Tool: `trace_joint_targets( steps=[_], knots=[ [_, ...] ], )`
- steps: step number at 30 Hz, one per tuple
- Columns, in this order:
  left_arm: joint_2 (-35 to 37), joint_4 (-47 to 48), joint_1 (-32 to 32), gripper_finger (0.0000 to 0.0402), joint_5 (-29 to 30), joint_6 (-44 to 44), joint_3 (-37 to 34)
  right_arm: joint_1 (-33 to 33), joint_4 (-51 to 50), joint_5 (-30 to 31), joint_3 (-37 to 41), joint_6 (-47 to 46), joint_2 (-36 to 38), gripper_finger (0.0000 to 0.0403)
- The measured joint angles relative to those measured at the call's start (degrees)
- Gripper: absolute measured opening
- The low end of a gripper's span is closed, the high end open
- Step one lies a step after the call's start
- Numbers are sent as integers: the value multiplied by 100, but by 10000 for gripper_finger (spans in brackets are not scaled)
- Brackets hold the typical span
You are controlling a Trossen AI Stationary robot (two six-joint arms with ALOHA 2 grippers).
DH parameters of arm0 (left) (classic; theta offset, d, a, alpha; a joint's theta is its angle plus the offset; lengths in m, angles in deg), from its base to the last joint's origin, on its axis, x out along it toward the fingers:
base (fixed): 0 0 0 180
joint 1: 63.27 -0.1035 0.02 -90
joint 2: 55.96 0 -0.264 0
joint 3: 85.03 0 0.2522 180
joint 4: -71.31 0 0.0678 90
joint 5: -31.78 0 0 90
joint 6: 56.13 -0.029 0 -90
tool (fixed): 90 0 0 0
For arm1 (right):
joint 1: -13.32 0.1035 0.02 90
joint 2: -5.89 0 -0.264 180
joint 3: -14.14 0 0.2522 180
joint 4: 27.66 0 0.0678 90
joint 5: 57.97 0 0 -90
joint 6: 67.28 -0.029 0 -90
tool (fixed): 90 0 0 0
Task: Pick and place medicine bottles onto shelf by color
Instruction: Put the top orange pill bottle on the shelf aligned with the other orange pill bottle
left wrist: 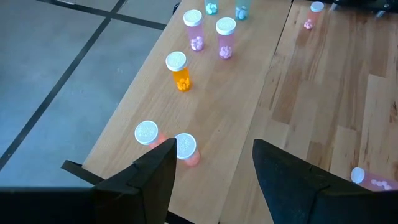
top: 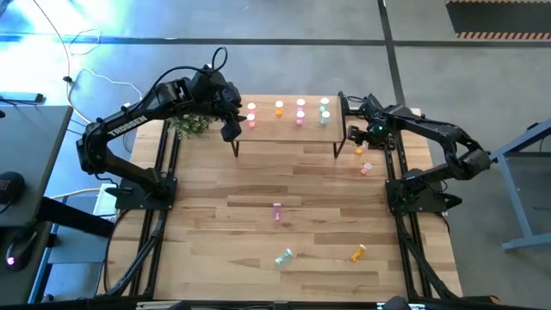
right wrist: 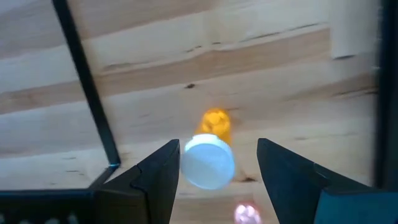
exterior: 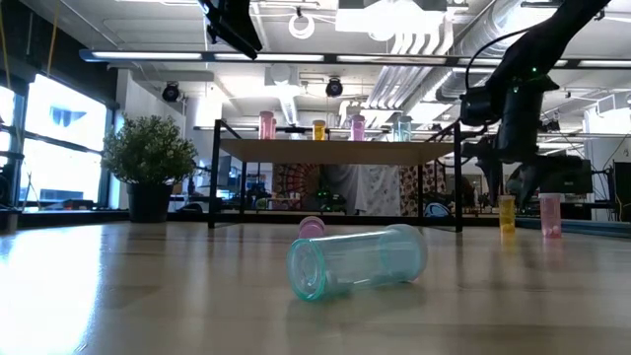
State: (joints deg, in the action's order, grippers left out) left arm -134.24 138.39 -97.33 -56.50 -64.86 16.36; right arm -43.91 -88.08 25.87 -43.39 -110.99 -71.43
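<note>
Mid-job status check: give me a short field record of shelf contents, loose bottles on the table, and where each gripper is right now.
shelf: seven upright bottles: two red, one orange, two pink, two green
table, lying: pink bottle, green bottle, orange bottle
table, upright by the shelf's right legs: orange bottle, pink bottle
left gripper: open, empty, above the shelf's left end
right gripper: open, fingers either side of the upright orange bottle's cap, not closed

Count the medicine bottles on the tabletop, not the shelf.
5. An orange bottle and a pink bottle beside the shelf's right end; a second pink bottle mid-table; a green bottle and a second orange bottle lying near the front edge. More could hide under the shelf.
</note>
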Motion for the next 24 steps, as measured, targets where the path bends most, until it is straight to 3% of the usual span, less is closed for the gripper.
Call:
trace_joint_targets(
  steps=[6, 16, 24],
  knots=[
    [0, -2, -1, 200, -1, 7, 0, 2, 151, -39, 87, -2, 0, 193],
    [0, -2, -2, 200, 1, 11, 0, 2, 152, -45, 87, -107, 0, 108],
    [0, -2, 0, 200, 1, 13, 0, 50, -344, -81, -215, 125, 2, 112]
  ],
)
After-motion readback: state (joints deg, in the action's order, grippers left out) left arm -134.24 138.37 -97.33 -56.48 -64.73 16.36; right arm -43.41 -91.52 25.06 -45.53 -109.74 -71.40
